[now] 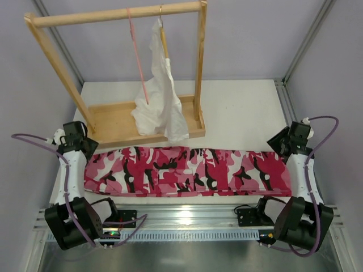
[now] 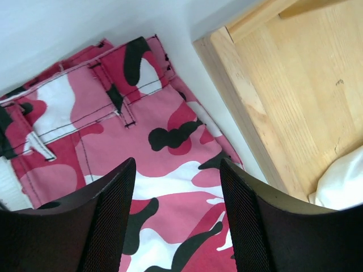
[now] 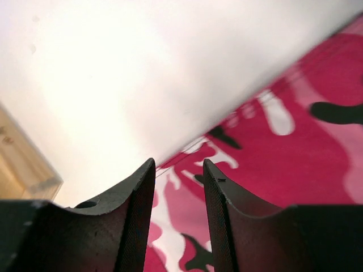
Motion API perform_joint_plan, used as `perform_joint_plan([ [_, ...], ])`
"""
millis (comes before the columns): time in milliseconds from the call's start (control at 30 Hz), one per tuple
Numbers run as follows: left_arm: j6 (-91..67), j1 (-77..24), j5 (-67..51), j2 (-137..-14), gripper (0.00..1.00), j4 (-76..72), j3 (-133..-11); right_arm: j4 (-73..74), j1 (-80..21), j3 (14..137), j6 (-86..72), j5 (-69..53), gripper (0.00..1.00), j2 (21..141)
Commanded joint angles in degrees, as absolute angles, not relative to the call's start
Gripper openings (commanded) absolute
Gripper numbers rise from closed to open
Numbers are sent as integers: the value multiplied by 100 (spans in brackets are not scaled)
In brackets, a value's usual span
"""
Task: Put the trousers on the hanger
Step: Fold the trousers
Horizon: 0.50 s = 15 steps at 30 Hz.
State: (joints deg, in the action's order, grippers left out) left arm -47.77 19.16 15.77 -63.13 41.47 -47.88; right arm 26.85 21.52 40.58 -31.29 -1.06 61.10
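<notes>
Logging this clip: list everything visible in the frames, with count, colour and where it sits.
trousers: one, pink, white and black camouflage, laid flat across the near table between the arms
hanger: one, pink wire, hanging bare from the rack's top bar
wooden hanger: one, tan, same bar, right of the pink one
white garment: one, white, hanging from the wooden hanger down to the rack's base
rack: one, light wood, far side of the table, left of centre
table: one, white
left gripper: one, black, open above the trousers' waistband end
right gripper: one, black, open over the trousers' other end
</notes>
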Motion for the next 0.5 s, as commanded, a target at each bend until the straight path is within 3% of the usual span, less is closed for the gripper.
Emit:
perform_joint_plan([
  [0, -4728, 1977, 1213, -6450, 62, 3744, -4606, 1961, 1820, 3684, -3603, -1238, 43, 6055],
  [200, -5168, 2829, 440, -7450, 61, 3639, -4299, 1424, 1029, 3173, -3551, -1397, 43, 6705],
  [467, -5115, 3313, 1247, -8051, 61, 3876, -4491, 1291, 554, 2979, -3638, -461, 43, 7233],
])
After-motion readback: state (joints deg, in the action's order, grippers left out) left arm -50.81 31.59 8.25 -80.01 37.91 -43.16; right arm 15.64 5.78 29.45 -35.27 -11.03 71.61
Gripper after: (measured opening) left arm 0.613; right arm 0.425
